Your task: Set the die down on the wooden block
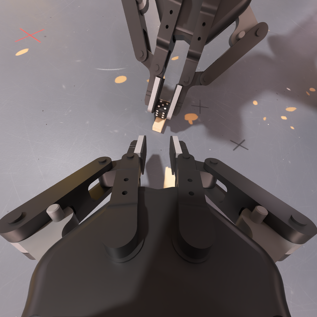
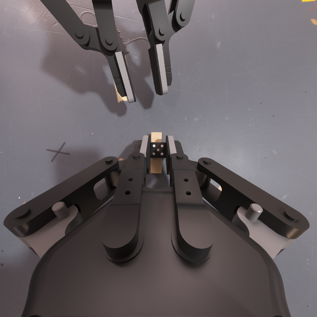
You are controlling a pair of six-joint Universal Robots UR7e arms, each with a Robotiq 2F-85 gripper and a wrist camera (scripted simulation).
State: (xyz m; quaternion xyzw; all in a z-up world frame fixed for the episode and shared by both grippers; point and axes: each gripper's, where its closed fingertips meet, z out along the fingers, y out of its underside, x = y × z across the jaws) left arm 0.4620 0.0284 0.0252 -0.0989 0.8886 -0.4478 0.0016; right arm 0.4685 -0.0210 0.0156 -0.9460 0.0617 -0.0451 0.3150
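Observation:
My right gripper (image 2: 158, 145) is shut on a black die with white pips (image 2: 157, 150). It holds the die directly over a small, pale wooden block (image 2: 156, 137) that lies on the grey table. I cannot tell whether the die touches the block. In the left wrist view the right gripper (image 1: 161, 114) comes down from the top with the die (image 1: 160, 109) above the block (image 1: 158, 126). My left gripper (image 1: 157, 144) is open and empty, just short of that block. It also shows in the right wrist view (image 2: 145, 96).
A flat pale orange patch (image 1: 169, 178) lies under my left gripper, partly hidden, and also shows behind its finger (image 2: 120, 97). The grey table (image 1: 68, 120) bears a red cross (image 1: 29, 35), dark crosses (image 1: 239, 145) (image 2: 58, 151) and orange spots (image 1: 120, 79).

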